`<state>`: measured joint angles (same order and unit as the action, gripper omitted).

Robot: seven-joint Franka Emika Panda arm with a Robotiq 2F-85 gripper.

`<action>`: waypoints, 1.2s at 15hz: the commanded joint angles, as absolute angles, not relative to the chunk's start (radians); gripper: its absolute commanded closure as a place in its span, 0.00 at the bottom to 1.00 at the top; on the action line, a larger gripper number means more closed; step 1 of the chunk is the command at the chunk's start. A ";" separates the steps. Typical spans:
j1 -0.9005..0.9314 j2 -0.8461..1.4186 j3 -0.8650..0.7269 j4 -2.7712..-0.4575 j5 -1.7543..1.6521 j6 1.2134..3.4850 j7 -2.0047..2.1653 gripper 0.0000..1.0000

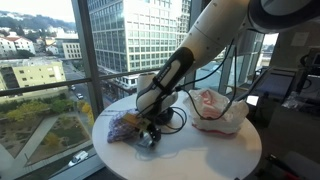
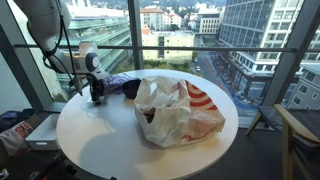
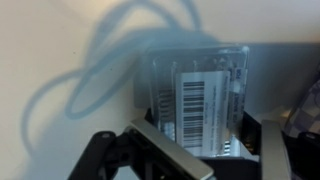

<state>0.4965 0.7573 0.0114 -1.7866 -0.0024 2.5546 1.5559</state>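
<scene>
Left to right in an exterior view, a crumpled purple bundle (image 1: pixel 122 125) is lying near the window-side edge of the round white table (image 1: pixel 205 155). Just beside it the gripper (image 1: pixel 150 138) is pointing straight down at the tabletop, a black cable (image 1: pixel 176 118) is looping next to it, and a white plastic bag (image 1: pixel 217 110) with red print is sitting well apart on the far right. In an exterior view from the opposite side, the gripper (image 2: pixel 97 97) is standing at the left rim of the table (image 2: pixel 100 150), the dark bundle (image 2: pixel 124 86) is lying just behind it, and the plastic bag (image 2: pixel 176 112) is slumping at the centre. In the wrist view, left to right, a blurred bluish loop (image 3: pixel 88 72) is showing on the pale surface, and a clear plastic case (image 3: pixel 196 92) with a barcode label is sitting between the gripper's fingers. The gripper (image 3: pixel 222 150) is holding the near end of this case with its jaws closed on it. One finger (image 3: pixel 165 155) is overlapping the case's left edge, and the other finger (image 3: pixel 280 150) is touching its right edge. The case is too small to make out in both exterior views.
</scene>
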 commanded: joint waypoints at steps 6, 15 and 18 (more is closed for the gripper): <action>0.433 0.688 0.027 -1.806 -0.012 2.320 1.457 0.47; 0.325 0.525 0.025 -1.926 0.008 2.252 1.381 0.47; 0.294 0.430 0.041 -1.984 0.027 2.234 1.339 0.47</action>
